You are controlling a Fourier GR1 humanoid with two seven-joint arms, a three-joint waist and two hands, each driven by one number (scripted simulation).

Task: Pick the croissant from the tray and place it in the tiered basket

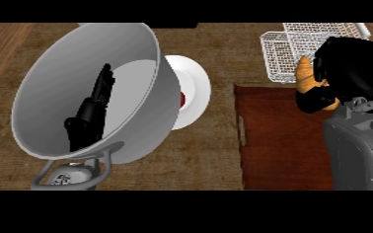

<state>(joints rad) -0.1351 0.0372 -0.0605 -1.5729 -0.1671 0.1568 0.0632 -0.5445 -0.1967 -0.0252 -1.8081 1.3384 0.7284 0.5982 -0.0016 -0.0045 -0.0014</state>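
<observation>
Head view: your right hand (341, 74), up at two o'clock, has its fingers curled round the croissant (305, 74), lifted off the tray (280, 138) beside the tiered basket (291, 49), probably for the drop. Your left hand (91, 111) rests with fingers straight at nine o'clock.

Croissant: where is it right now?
Head view, upper right: the croissant is held in the right hand, above the tray's far edge and just short of the wire basket.

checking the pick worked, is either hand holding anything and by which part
The right hand has its fingers curled round the croissant, covering its lower part; one tip sticks out. The left hand holds nothing.
</observation>
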